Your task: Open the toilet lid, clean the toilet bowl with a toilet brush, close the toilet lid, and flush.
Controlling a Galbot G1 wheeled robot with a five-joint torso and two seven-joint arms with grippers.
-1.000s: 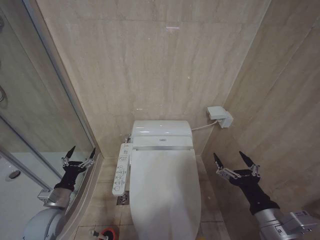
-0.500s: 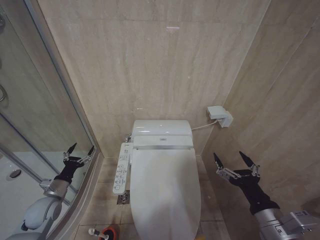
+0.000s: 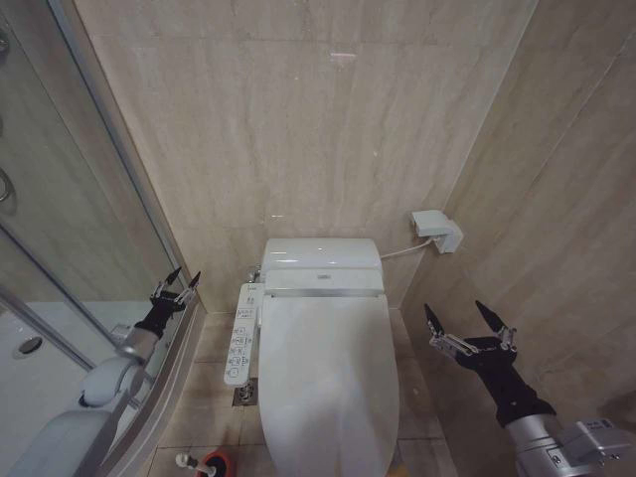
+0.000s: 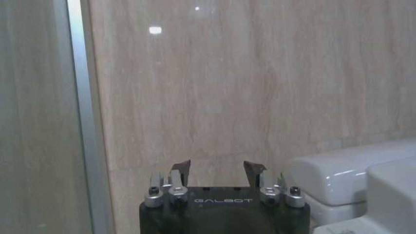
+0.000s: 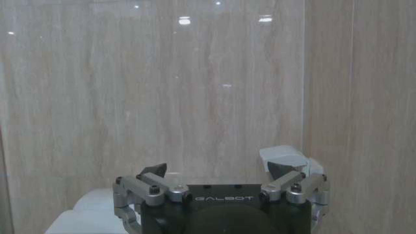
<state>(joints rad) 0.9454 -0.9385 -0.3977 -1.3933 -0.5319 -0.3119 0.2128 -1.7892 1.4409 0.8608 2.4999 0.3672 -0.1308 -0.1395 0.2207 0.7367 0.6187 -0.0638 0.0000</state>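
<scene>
The glossy white toilet lid (image 3: 328, 383) lies shut, so the toilet bowl is hidden beneath it. At the bottom edge of the head view, the toilet brush (image 3: 185, 460) shows a thin white handle sticking out of a red cup holder (image 3: 220, 463). My left gripper (image 3: 182, 282) is partly open, held out left of the toilet near the shower glass, level with the rear unit. In the left wrist view this gripper (image 4: 217, 170) faces the tiled wall. My right gripper (image 3: 467, 316) hangs open and empty to the right of the lid, also seen facing the wall (image 5: 217, 173).
A white boxy rear unit (image 3: 321, 263) sits behind the lid, with a control panel (image 3: 241, 336) on its left side. A glass shower door with a metal frame (image 3: 119, 179) stands at the left. A white wall box (image 3: 438, 232) with a cable is mounted at the right.
My left arm has stretched forward and toward the toilet, its gripper starting to close. The right arm has not moved.
</scene>
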